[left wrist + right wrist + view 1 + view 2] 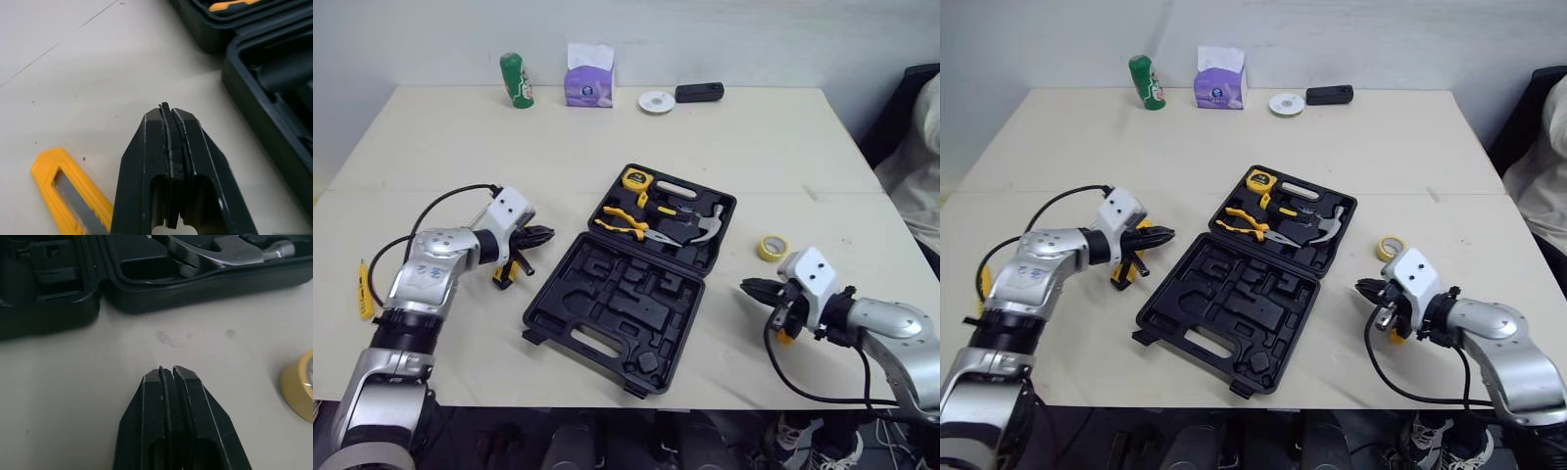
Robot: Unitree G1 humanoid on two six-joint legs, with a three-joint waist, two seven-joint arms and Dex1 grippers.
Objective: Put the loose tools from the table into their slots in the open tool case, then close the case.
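**A:** Left hand (540, 235) — what state?

**B:** Closed. Its fingers (146, 161) are pressed flat together with nothing between them. The tips aim at the open tool case (607, 299) and hang near its left side, not touching it.

**A:** And the nearest loose tool?

**B:** The yellow knife (68, 196). It lies flat on the counter (460, 137), just beside the hand and partly under it, on the side away from the case. Its long axis slants across the line of the fingers rather than running along it.

**A:** Which arm takes it?

**B:** The left, I'd judge. The right hand (751, 286) is also closed and empty, and it sits across the case near the yellow tape roll (772, 247). The knife lies behind the left fingertips — so that hand would have to open, draw back and turn before it could grip.
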